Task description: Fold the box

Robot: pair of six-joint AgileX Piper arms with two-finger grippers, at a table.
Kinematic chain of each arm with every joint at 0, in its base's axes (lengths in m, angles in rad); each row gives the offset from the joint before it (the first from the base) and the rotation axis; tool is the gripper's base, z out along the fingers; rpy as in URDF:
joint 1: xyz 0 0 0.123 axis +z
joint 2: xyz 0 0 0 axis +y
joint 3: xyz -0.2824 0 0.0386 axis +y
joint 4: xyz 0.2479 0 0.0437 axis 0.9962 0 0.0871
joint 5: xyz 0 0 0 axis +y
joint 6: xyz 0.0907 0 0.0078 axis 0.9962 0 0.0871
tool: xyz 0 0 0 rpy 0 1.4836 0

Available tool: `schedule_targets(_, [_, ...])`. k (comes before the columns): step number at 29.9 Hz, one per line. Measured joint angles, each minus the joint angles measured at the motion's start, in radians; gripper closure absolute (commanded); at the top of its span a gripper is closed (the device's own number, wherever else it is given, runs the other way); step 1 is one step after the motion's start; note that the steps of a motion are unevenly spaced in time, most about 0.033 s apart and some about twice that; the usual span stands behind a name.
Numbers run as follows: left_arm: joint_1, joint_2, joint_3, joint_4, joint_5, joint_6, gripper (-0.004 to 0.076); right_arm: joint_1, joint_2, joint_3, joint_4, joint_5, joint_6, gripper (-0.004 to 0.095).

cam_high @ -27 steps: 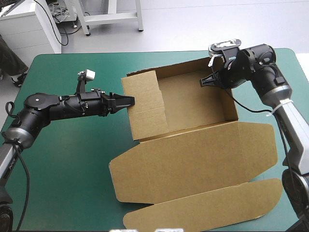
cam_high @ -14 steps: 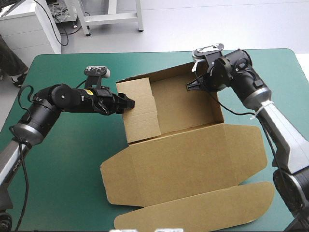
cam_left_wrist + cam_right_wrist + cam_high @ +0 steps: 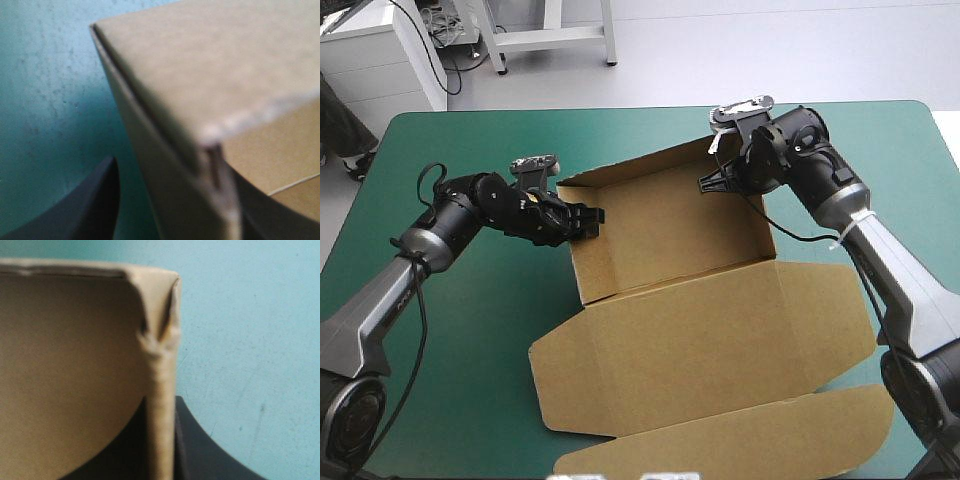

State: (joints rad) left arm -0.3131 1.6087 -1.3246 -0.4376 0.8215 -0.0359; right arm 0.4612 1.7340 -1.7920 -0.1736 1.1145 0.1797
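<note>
box: brown box is held up, tilted, over mid worktop, a bit to the far side. It's an open tray w/ walls up. The lid lies flat toward the near edge.
left tool: left tool is at the tray's left wall. Its black fingers stand apart, one each side of the wall. I see a bit of green btw. one finger and the board, so I think it's loose, not pinching.
right tool: right tool is at the far right corner. It's clenched on the wall there, board tight btw. the two fingers.
feel (my guess): light, thin board. Stiff on the flat parts, bends easy at the creases. Prob. slides on the worktop if I push it once it's down.
weak spot: that far right corner looks a bit crumpled up close. A hard squeeze could dent it more.
where to hold: top edge of a wall, near a corner, where the board is doubled. Not mid-panel; I think it would bow there.
watch out: one tool pulling alone may drag the whole box.
</note>
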Motion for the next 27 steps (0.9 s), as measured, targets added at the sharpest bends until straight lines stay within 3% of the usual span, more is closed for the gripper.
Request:
schedule_targets(4, [0.001, 0.035, -0.001, -0.018, -0.024, -0.04, 0.0735, -0.001, 0.027, 0.0, -0.012, 0.002, 0.031, 0.0926])
schedule_targets(11, [-0.023, 0.067, -0.051, 0.088, -0.043, -0.06, 0.0731, -0.009, 0.127, 0.0, 0.016, -0.029, 0.065, 0.0926])
schedule_targets(21, [-0.048, 0.241, -0.288, 0.297, 0.122, -0.161, 0.0731, -0.02, 0.229, -0.008, 0.052, -0.07, 0.096, 0.0927])
schedule_targets(27, [-0.049, 0.339, -0.373, 0.342, 0.105, -0.168, 0.0731, -0.025, 0.281, -0.014, 0.039, -0.119, 0.094, 0.0927])
